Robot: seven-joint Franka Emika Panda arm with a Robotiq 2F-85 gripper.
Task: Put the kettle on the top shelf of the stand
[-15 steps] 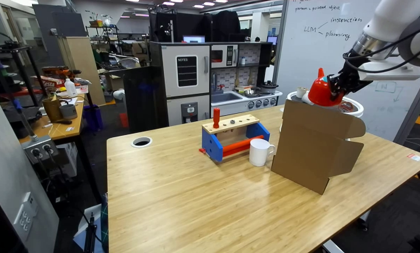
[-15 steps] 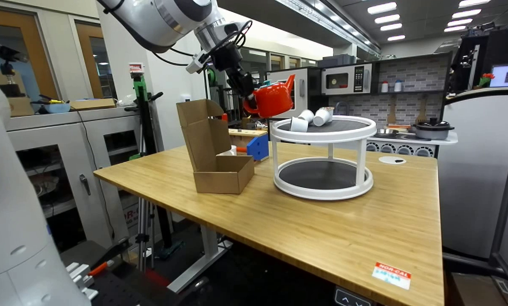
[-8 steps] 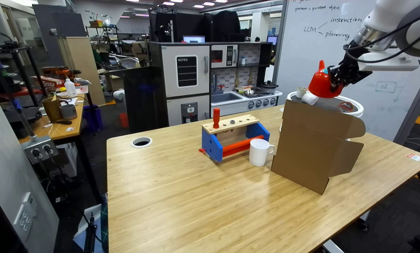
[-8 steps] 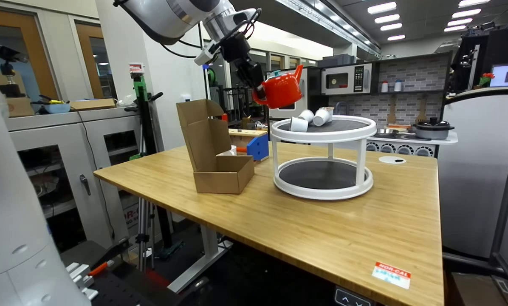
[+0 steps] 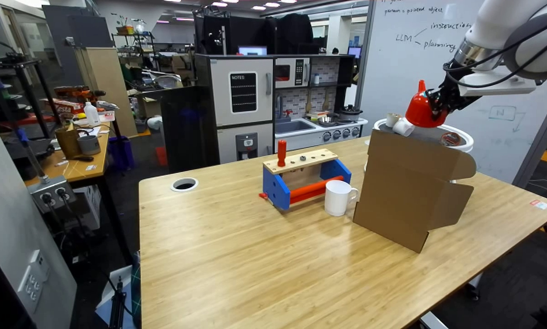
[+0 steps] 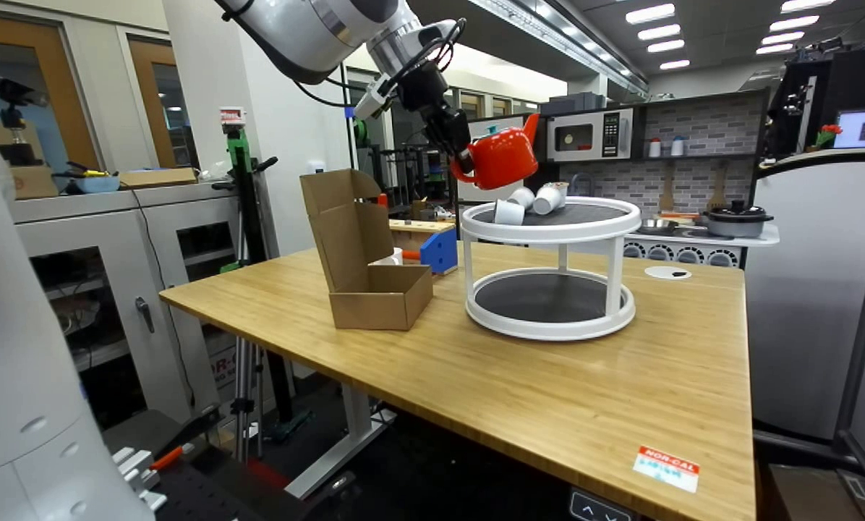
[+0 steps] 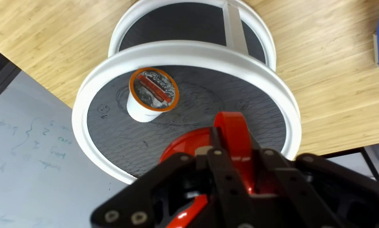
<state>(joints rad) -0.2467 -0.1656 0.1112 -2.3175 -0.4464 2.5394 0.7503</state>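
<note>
Since a second ago the gripper (image 6: 463, 155) has carried the red kettle (image 6: 508, 157) a little higher and farther over the round white stand (image 6: 548, 231). The fingers (image 7: 219, 166) are clamped on the kettle's handle (image 7: 235, 133), and it hangs tilted, spout up, above the top shelf (image 6: 591, 212). I see four small white pods (image 6: 508, 213) on that shelf. Near the stand, an open cardboard box (image 6: 371, 310) stands on the table (image 6: 476, 354); a white mug (image 5: 336, 198) is just beside the blue-and-red rack (image 5: 279, 187).

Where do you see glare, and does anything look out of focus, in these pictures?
Wrist view: the gripper looks slightly soft, while lettering on the labelled cup is partly readable; the kettle shows white highlights. In both exterior views, the tabletop has pale sheen.
</note>
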